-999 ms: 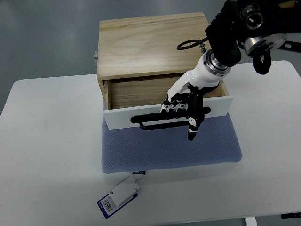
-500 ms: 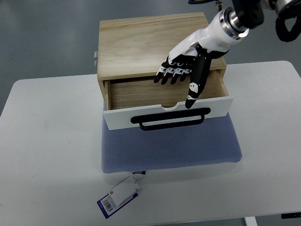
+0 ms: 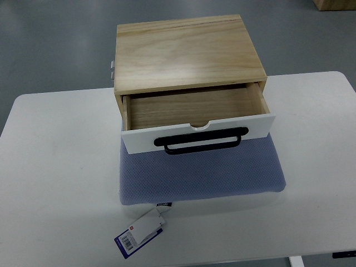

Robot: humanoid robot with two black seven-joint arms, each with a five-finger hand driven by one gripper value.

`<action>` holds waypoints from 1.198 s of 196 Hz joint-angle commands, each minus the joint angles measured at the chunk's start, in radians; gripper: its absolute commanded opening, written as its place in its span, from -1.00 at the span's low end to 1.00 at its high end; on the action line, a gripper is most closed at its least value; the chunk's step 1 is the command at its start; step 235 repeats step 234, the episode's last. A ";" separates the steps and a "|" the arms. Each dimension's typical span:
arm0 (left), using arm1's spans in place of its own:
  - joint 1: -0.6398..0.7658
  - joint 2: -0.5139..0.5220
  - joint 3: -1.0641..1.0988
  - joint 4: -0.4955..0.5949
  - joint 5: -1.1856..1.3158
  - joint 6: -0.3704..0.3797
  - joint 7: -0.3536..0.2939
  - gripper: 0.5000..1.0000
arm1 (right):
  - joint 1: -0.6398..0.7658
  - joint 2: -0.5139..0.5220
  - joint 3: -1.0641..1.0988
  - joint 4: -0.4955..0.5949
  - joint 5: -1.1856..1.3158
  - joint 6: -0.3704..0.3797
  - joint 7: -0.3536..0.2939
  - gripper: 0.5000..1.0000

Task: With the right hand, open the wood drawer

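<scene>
Neither of my hands is in view, so I cannot tell their state. The box (image 3: 186,53) sits at the table's (image 3: 50,183) far edge. Its drawer (image 3: 194,119) stands pulled out, black handle (image 3: 200,140) facing me, over a blue mat (image 3: 200,175). A tag (image 3: 140,232) lies near the front edge.

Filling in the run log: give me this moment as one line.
drawer: pulled open, looks empty | handle: free | hands: out of view | box on blue mat
</scene>
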 commanded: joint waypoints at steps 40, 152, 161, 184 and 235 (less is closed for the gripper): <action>0.000 0.000 0.000 0.000 0.000 0.000 0.014 1.00 | -0.412 0.239 0.549 -0.245 0.000 -0.139 0.186 0.78; 0.000 0.000 -0.001 -0.002 0.000 0.000 0.021 1.00 | -0.656 0.570 1.000 -0.495 0.002 -0.125 0.341 0.78; 0.000 0.000 -0.001 -0.002 0.000 0.000 0.021 1.00 | -0.662 0.572 1.000 -0.495 0.002 -0.125 0.341 0.78; 0.000 0.000 0.000 -0.005 0.000 0.000 0.021 1.00 | -0.679 0.583 1.000 -0.496 0.000 -0.123 0.356 0.78; 0.000 0.000 0.000 -0.008 0.000 -0.002 0.021 1.00 | -0.696 0.595 1.000 -0.500 0.000 -0.102 0.365 0.78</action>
